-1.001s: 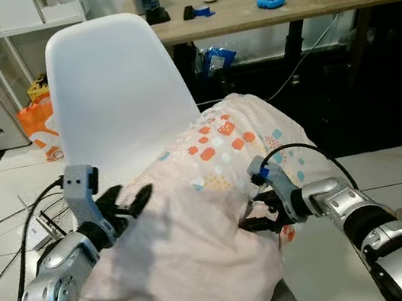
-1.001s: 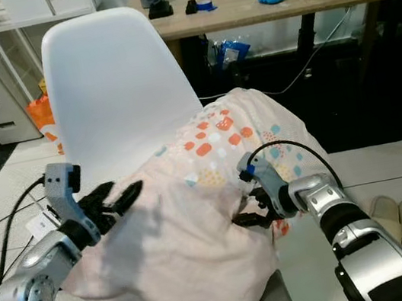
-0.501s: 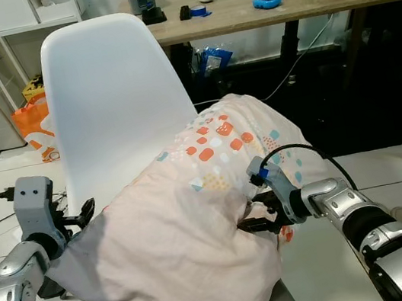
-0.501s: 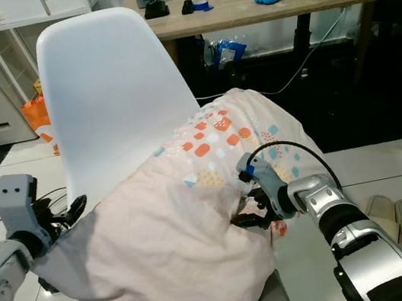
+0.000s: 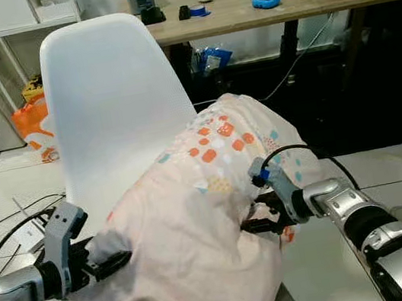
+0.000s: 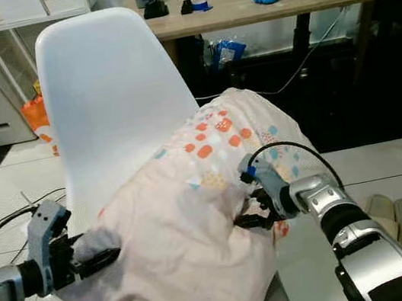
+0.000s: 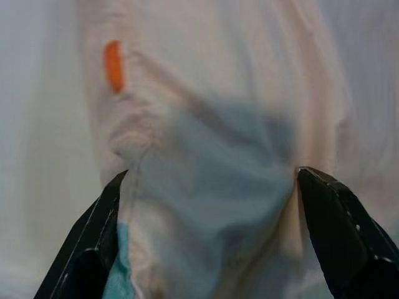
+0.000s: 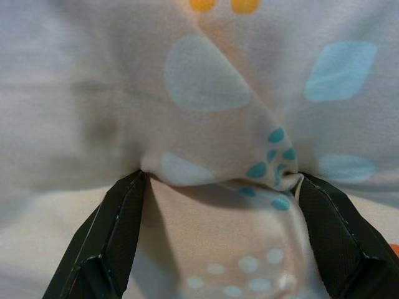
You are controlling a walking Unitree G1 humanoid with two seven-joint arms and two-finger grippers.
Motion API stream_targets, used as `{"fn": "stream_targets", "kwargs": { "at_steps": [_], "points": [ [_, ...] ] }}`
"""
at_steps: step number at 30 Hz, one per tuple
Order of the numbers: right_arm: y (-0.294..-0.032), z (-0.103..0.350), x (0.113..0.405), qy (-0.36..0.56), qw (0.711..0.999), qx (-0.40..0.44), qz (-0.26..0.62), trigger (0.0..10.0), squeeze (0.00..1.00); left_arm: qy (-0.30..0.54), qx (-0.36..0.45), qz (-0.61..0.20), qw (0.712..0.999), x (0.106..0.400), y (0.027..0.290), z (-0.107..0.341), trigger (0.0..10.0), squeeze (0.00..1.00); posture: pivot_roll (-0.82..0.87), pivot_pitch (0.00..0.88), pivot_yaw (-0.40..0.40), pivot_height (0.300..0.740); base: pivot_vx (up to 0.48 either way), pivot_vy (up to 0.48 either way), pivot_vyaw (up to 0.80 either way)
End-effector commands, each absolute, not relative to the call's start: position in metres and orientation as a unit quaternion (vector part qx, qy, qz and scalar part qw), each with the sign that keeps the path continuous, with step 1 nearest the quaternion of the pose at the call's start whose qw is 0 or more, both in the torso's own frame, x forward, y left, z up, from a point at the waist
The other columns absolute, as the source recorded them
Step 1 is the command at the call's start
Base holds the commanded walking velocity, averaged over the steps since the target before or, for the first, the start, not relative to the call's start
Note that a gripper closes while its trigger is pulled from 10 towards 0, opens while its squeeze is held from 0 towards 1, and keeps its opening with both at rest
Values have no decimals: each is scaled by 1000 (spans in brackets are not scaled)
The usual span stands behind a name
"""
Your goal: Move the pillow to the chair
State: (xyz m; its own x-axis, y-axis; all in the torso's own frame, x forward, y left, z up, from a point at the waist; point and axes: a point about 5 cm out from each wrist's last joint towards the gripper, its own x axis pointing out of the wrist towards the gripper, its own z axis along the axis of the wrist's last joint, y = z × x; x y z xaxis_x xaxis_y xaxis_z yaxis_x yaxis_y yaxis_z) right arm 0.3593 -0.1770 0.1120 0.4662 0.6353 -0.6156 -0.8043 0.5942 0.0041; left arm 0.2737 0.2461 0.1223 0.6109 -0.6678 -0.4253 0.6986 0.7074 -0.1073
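Jaws of both my left gripper (image 5: 119,261) and right gripper (image 5: 254,226) pinch folds of the pale pink patterned pillow (image 5: 198,228), which I should settle squarely onto the white plastic chair (image 5: 112,103) before releasing.

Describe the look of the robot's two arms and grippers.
Both arms are silver metal with black joint bands. The left gripper and right gripper each have two long black fingers on a grey wrist block. A black cable loops over the right wrist, beside a small blue part.
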Motion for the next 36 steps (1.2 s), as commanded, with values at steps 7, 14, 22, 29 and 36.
{"fn": "stream_targets", "kwargs": {
  "at_steps": [7, 14, 22, 29, 36],
  "points": [
    [-177, 103, 356, 309, 841, -138, 422, 10000, 0, 243, 5, -390, 888, 271, 234, 111, 0, 0, -113, 116, -2, 476, 0, 0, 0],
    [-177, 104, 357, 306, 844, -139, 417, 10000, 0, 237, -23, -392, 888, 267, 225, 109, 0, 0, -108, 118, -4, 476, 0, 0, 0],
    [-176, 108, 360, 297, 851, -136, 411, 10000, 0, 207, -50, -348, 913, 269, 226, 113, 0, 0, -105, 114, -2, 476, 0, 0, 0],
    [-174, 125, 370, 244, 885, -89, 387, 10000, 0, 160, -66, -300, 938, 279, 228, 127, 0, 0, -104, 112, -1, 476, 0, 0, 0],
    [-196, 193, 400, 47, 968, 121, 216, 10000, 0, 24, -129, -238, 962, 302, 230, 180, 0, 0, -115, 107, 1, 476, 0, 0, 0]
  ]
}}
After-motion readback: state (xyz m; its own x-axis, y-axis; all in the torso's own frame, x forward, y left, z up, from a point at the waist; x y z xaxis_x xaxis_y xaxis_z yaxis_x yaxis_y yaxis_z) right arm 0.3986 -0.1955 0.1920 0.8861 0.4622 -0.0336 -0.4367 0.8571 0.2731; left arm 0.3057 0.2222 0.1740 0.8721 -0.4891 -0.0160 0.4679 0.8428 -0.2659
